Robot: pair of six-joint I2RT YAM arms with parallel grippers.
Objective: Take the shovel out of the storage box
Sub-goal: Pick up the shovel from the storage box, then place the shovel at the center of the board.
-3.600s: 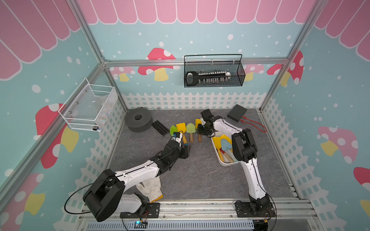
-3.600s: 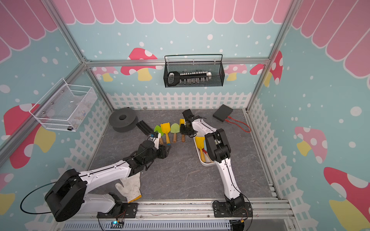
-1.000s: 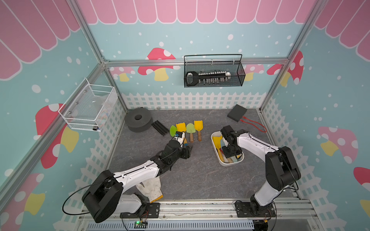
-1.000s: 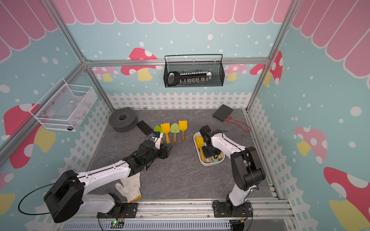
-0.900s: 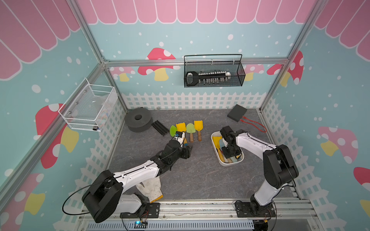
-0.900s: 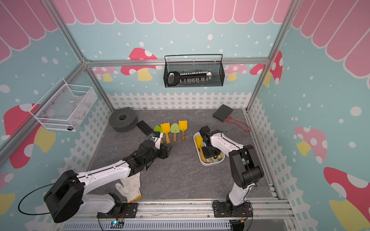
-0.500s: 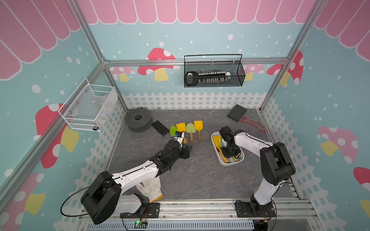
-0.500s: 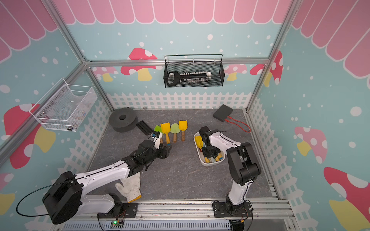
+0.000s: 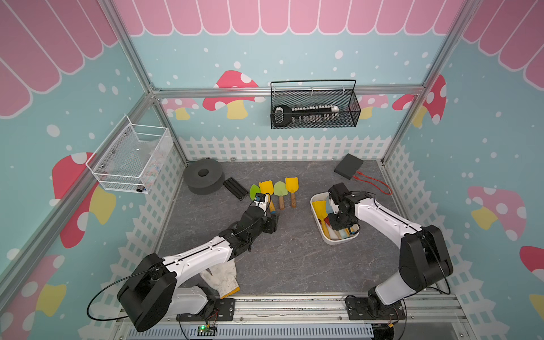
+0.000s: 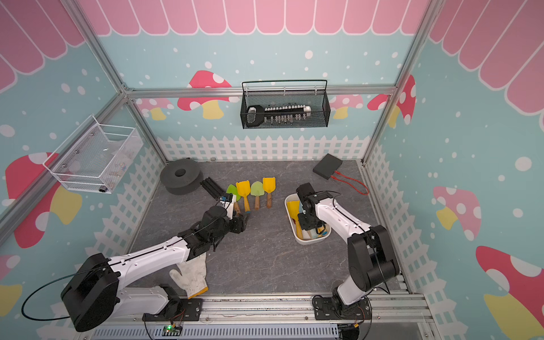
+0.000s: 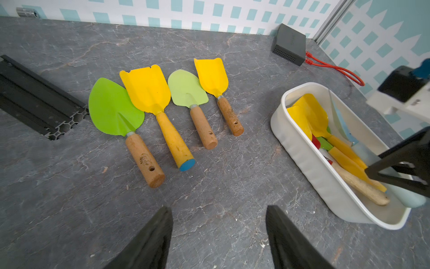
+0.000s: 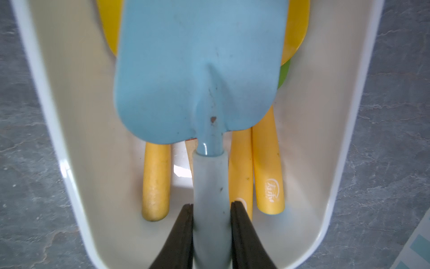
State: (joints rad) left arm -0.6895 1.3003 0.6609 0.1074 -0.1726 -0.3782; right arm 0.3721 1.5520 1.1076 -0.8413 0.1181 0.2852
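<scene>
Both top views look steeply down from high above the front rail, facing the back fence, far enough off to take in the whole floor and both arms. The left wrist view looks low and slantwise across the floor, past the left gripper, toward the same fence, close to the row of four shovels. The right wrist view looks down from very close, past the right gripper and along the blue shovel, into the storage box, which all four views share.

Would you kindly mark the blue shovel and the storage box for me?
blue shovel (image 12: 197,69): right wrist view, on its blade.
storage box (image 11: 297,142): left wrist view, on its outer wall.
</scene>
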